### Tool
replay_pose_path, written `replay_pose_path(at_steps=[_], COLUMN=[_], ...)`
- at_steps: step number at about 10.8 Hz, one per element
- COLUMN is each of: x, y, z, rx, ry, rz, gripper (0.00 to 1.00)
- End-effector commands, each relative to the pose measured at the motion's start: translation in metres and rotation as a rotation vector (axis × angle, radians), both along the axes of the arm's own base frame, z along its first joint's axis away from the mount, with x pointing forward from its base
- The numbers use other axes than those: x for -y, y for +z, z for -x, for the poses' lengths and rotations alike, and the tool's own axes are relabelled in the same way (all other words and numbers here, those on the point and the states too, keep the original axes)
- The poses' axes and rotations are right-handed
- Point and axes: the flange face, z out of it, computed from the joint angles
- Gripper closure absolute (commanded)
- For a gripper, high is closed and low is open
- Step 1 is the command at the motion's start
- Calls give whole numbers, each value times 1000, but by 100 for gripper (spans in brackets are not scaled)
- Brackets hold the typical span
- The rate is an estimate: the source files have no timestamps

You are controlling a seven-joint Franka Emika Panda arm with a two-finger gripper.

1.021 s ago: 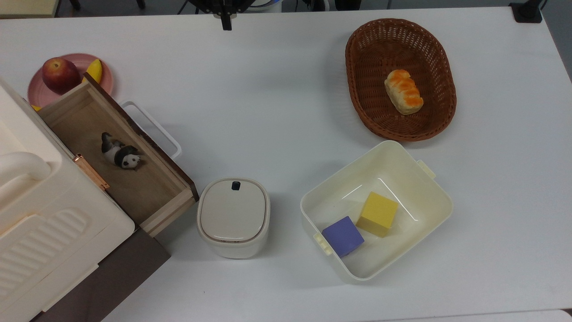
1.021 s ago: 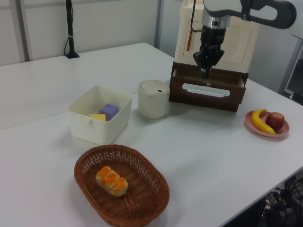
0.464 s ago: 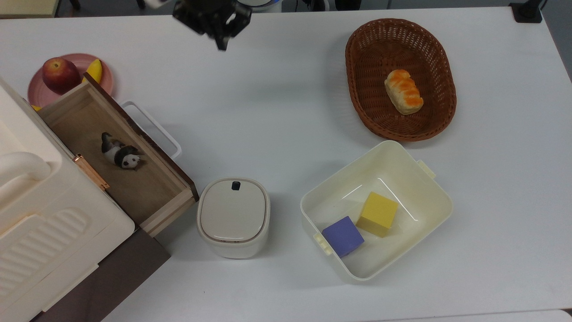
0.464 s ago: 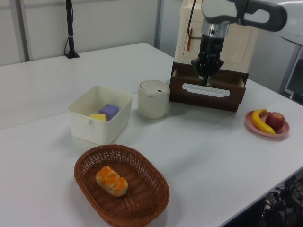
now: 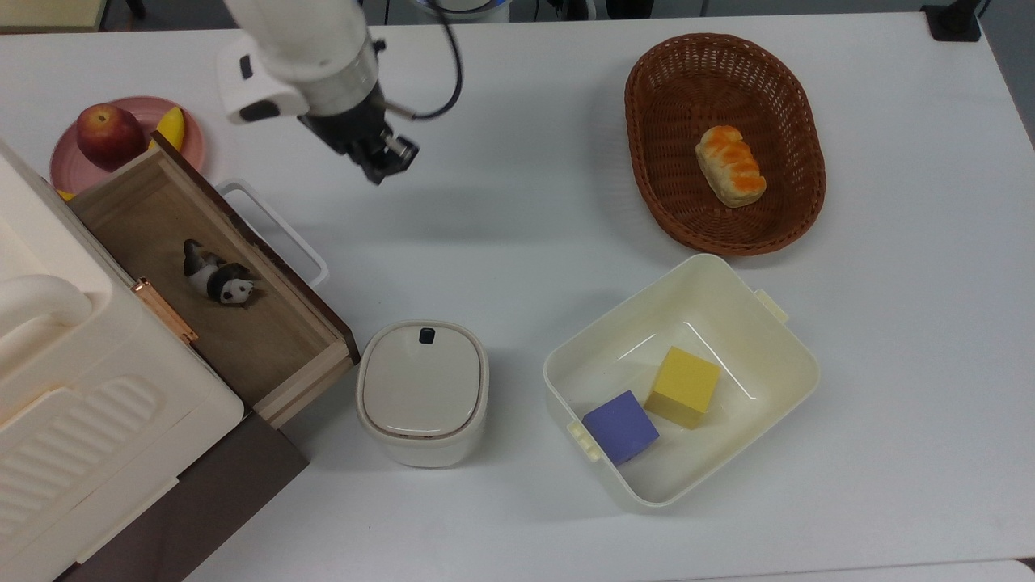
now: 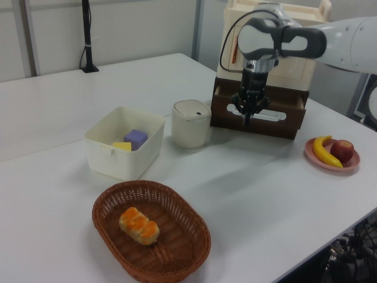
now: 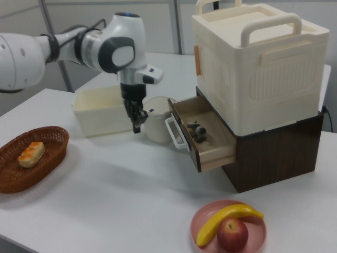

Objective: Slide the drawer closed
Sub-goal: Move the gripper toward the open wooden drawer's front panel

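Since the earlier frames, the two-finger gripper (image 5: 380,171) has descended from the top view's upper edge toward the white loop handle (image 5: 275,230), stopping apart from it; its fingers are closed. Unmoved, the shallow light-wood drawer (image 5: 212,279) stands pulled out at the top view's 9 o'clock on the white worktop (image 5: 517,202), holding a small panda figure (image 5: 217,274).

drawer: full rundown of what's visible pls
The drawer is pulled well out of the dark brown cabinet under the cream box. Light-wood sides, brown felt-like floor, dark front panel with a white loop handle. A small panda figure lies inside. The gripper hovers clear of the handle, nothing gripping it.
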Motion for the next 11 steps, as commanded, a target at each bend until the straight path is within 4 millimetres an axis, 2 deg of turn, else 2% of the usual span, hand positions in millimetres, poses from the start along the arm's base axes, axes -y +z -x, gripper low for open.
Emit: replay_pose_path(at_steps=[1,3,6,11], x=[32,50,62,69], y=[-22,-21,-21,-22], z=[-10,-15,-16,-21], rx=[43,100,133,162], ry=[-196,-328,-363,-362], rz=[27,37,39,47], gripper=[100,100,100,100])
